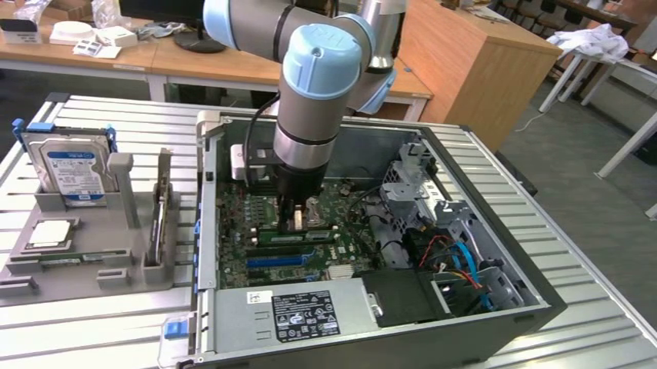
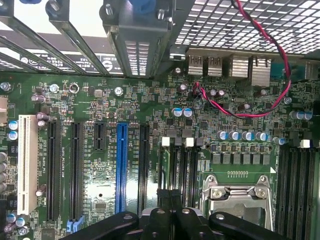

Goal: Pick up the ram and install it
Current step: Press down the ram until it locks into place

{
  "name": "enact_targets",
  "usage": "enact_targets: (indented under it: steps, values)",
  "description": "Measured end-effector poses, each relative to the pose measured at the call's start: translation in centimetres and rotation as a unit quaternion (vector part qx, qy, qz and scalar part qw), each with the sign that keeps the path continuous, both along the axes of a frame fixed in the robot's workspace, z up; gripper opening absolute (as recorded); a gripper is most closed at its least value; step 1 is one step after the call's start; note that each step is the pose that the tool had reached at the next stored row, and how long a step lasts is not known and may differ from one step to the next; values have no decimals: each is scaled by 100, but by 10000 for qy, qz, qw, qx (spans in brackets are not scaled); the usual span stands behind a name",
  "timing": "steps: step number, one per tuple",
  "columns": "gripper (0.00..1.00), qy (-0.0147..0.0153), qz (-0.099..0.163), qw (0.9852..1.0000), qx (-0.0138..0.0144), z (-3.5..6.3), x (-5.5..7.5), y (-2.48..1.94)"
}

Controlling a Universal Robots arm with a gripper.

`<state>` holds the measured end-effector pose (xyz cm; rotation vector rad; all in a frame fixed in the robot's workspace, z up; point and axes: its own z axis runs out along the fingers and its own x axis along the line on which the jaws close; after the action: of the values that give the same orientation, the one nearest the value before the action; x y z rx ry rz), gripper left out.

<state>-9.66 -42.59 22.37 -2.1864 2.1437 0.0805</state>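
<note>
Gripper (image 1: 295, 221) inside the case (image 1: 513, 307), fingers pressed together just above the motherboard (image 2: 125, 105), a green ram (image 1: 295, 235) stick just beside it.

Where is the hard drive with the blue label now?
In the exterior view, the hard drive stands upright in the grey holder at the exterior view's left, outside the open computer case.

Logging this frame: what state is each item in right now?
gripper: jaws shut, low over the motherboard.
ram: directly under the jaws; seated or not, cannot tell.
computer case: side open.
hard drive: upright in its holder, outside the case.
</note>
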Motion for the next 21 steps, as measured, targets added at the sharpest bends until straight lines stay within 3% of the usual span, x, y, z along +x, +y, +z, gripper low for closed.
enact_targets:
  steps: [21]
  values:
    - [11,-1,0,10000,8,-22,0,-2]
